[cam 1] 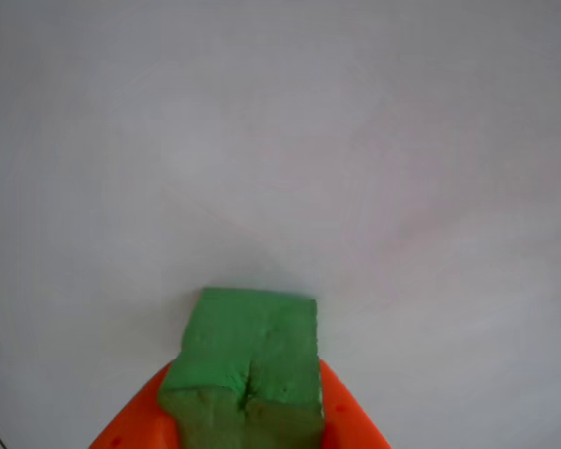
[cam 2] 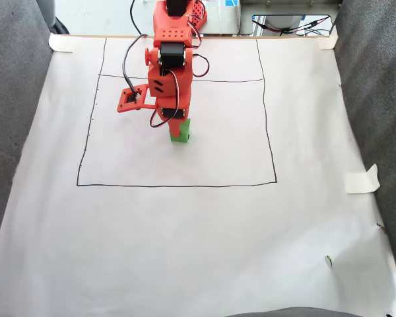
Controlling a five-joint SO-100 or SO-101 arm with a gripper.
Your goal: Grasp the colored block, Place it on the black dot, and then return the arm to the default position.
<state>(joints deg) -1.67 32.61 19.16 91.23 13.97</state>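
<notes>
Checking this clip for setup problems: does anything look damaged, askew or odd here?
The green block, held between the orange gripper fingers, has a dented seam down its near face. On the white sheet, a tape piece at the right edge is curling up. Nothing is spilled.

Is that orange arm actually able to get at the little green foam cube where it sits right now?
Yes, it seems so. The bright green foam cube already sits between the two orange plastic gripper fingers in the other view, and in the fixed view the orange arm stands directly over it on the white paper sheet, with nothing between.
</notes>
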